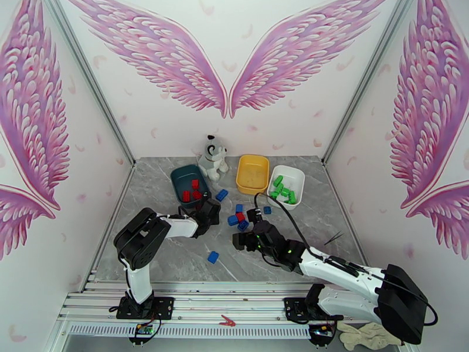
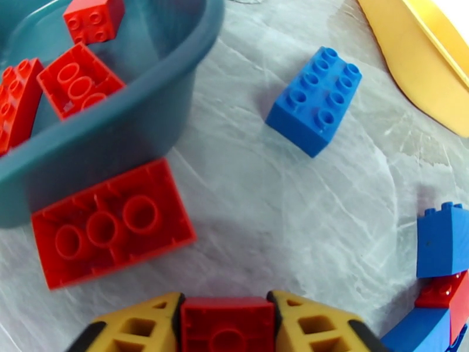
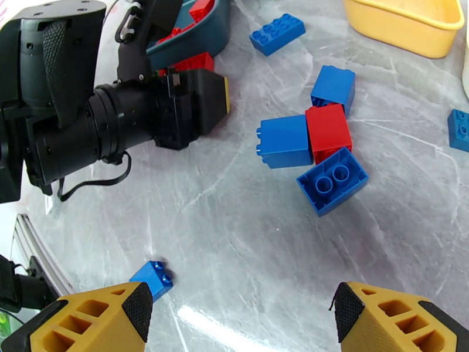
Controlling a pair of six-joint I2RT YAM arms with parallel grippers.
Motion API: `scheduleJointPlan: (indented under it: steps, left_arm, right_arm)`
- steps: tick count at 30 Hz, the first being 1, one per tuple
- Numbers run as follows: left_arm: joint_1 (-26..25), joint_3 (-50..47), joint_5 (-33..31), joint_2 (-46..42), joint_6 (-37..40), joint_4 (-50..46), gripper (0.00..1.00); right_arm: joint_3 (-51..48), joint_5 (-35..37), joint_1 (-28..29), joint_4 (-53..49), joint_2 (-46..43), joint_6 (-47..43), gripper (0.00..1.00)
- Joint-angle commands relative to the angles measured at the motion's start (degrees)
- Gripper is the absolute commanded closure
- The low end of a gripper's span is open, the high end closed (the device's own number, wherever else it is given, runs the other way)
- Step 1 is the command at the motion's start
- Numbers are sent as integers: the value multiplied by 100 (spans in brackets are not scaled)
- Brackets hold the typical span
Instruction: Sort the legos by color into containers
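From above, your left gripper [image 1: 210, 215] sits low over the surface [image 1: 305, 242], just short of the dark teal tub [image 1: 177, 176], which holds several red bricks [image 1: 192, 192]. Your right gripper [image 1: 252, 217] is close beside it to the right. A mixed cluster [image 1: 237, 218] of blue bricks with one red lies between the two. Beyond the right gripper stand the yellow tub [image 1: 253, 161] and the white tub [image 1: 296, 173], the white one holding green bricks [image 1: 282, 189]. A plush dog [image 1: 214, 156] sits past the teal tub. A lone blue brick [image 1: 213, 257] lies behind both grippers, toward the bases.

Through the left wrist camera, the left gripper is pinching a small red brick [image 2: 227, 324] between its yellow fingers [image 2: 146, 324]. Ahead and to its left, a large red brick [image 2: 111, 230] lies studs down against the teal tub's outer wall. Ahead and to the right lies an eight-stud blue brick [image 2: 313, 101], on the surface near the yellow tub's edge.

Through the right wrist camera, your right gripper is spread wide with nothing between its fingers. The mixed cluster lies ahead and slightly right of it. The lone blue brick is just beside its left finger. The left arm [image 3: 76, 112] is ahead on the left.
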Motion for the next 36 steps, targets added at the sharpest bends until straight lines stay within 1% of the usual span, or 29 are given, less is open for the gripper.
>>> scheduleJointPlan:
  steps: [1,5,11,13,17,20,24,27,31,32,34,35,36]
  left_arm:
    - [-75,-200,-83,-473,86,-207,65]
    - [-199,-455,-139,-1084,123,-316,66]
    - [-138,-706,-255,-2232,301,-725,65]
    - [5,-634,-269,-2503,420,-965,64]
    - [519,-346,-136,-2744,672,-1336,63]
    - [993,-67,103,-2634,800,-1420,63]
    - [1450,531,332,-2137,943,-1546,63]
    - [1728,988,524,-1623,940,-1589,63]
    - [1960,1454,573,-1005,922,-1626,61]
    - [2007,1546,602,-891,914,-1623,59]
    - [2058,1682,652,-740,905,-1658,50]
    - [2055,1712,644,-725,911,-1663,44]
    - [2048,1705,645,-749,913,-1653,36]
  right_arm:
    - [-39,-17,20,149,158,77,13]
    - [35,-146,21,294,414,79,14]
    - [214,-536,51,612,837,107,17]
    - [308,-618,81,669,980,107,17]
    - [512,-684,128,728,1205,91,18]
    - [642,-707,144,735,1330,71,18]
    - [825,-704,153,648,1435,1,18]
    - [971,-638,157,518,1459,-77,18]
    - [1110,-504,154,323,1414,-194,18]
    - [1126,-476,153,265,1398,-217,18]
    - [1155,-418,149,190,1352,-264,18]
    - [1160,-384,140,159,1315,-280,18]
    - [1152,-348,148,127,1293,-288,17]
